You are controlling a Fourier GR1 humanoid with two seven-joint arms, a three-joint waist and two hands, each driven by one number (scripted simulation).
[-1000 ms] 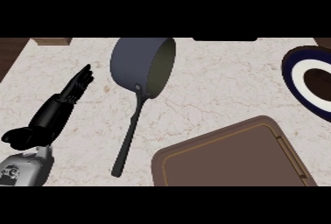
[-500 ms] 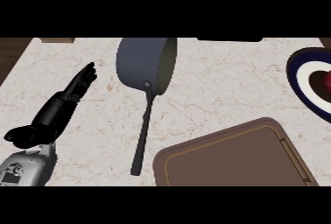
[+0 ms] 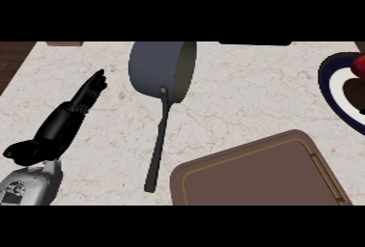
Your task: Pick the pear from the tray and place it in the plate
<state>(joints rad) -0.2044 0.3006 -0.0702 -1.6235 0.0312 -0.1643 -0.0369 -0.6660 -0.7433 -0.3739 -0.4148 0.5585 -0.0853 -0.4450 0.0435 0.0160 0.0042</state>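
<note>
Since job is right-side, left robot hand (image 3: 55,131) lies parked on marble bench (image 3: 249,96), fingers straight, empty. Brown rectangular tray (image 3: 257,179) pearless; red lump (image 3: 358,65) on blue-rimmed plate (image 3: 329,94), probably placed.

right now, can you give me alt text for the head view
A brown tray, nothing visible on it, lies lower right on a marble counter, a grey long-handled pan beside it. The open left hand rests at left; a blue-rimmed plate, cut off at right, holds something red and dark.

Left robot hand (image 3: 58,129) lies outstretched on counter (image 3: 249,96) beside saucepan (image 3: 158,67).
</note>
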